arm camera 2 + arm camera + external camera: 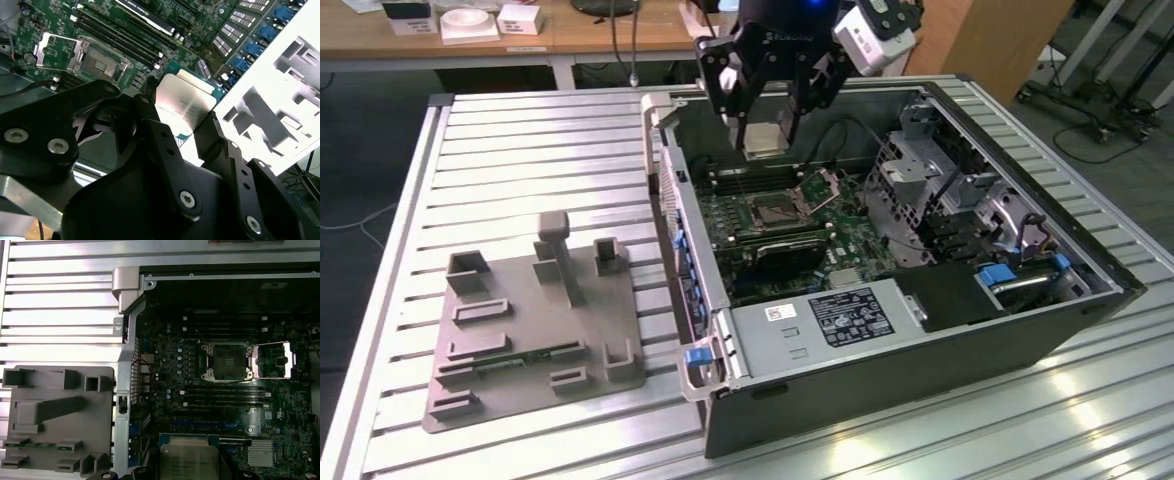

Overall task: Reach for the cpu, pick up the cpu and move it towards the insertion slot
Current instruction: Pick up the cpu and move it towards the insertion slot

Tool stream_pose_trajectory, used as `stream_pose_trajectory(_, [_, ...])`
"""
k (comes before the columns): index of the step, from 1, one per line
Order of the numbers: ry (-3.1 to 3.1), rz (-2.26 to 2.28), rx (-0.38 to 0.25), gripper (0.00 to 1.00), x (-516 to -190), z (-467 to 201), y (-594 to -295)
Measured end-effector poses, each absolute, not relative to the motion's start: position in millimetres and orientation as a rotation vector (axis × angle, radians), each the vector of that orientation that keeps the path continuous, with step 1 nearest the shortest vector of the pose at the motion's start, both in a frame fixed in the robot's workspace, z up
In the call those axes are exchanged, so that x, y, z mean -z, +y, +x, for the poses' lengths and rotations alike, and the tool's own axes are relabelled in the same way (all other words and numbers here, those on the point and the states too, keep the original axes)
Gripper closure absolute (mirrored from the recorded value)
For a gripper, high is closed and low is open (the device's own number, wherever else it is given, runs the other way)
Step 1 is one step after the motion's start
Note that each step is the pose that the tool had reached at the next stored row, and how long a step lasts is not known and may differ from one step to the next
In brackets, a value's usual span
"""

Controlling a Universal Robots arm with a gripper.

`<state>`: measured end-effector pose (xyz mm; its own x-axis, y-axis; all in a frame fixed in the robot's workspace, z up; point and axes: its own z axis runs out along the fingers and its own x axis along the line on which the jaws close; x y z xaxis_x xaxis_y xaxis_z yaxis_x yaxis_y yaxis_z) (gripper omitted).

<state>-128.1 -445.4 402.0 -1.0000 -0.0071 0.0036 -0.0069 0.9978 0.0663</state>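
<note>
My gripper is shut on the cpu, a flat silvery square with a thin tan-green rim, and holds it in the air over the far part of the open computer case. In the second wrist view the cpu sits between the two black fingers. It also shows at the edge of the first wrist view, cpu. The insertion slot lies on the green board below and nearer than the chip, with its hinged metal plate swung open. The insertion slot is empty.
The case walls surround the board, with a drive cage on the exterior view's right. Long black memory slots run beside the socket. A grey holder tray stands on the slatted metal table, on the exterior view's left.
</note>
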Motion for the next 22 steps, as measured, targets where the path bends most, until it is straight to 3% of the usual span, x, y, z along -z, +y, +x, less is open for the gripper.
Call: stream_pose_trajectory(22, [-3.136,0.011,0.104,0.46,-402,-112,-445])
